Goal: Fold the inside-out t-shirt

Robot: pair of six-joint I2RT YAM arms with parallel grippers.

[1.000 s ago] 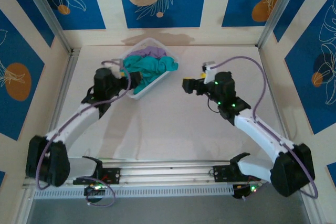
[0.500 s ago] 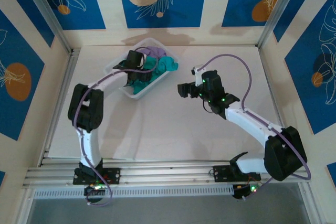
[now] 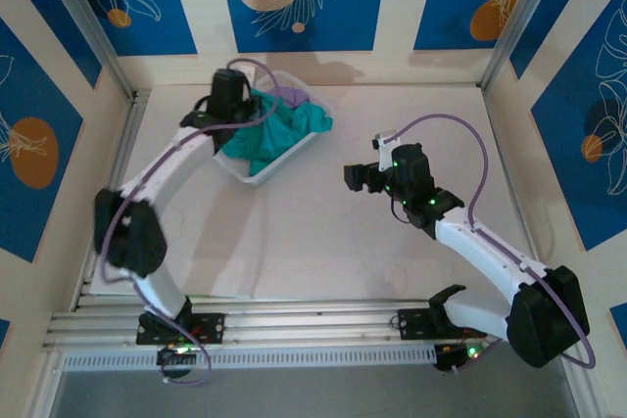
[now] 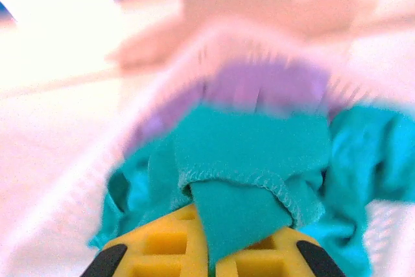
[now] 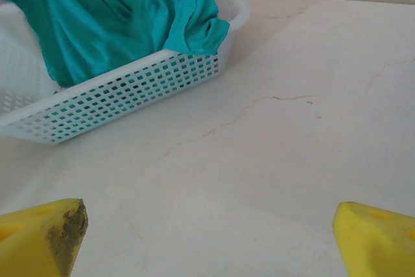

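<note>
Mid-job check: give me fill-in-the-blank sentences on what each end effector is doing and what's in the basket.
1. The left end effector is shut on the ____ cotton t-shirt.
2. In the white perforated plastic basket, the other garment is ____.
3. The right end effector hovers over the pale table, its jaws ____.
Missing: teal-green; lavender-purple; open.

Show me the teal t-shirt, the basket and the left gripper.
teal t-shirt (image 5: 84,24), right wrist view, bunched body fabric.
basket (image 5: 130,98), right wrist view, perforated side wall.
left gripper (image 4: 211,246), left wrist view, between fingertips.
</note>
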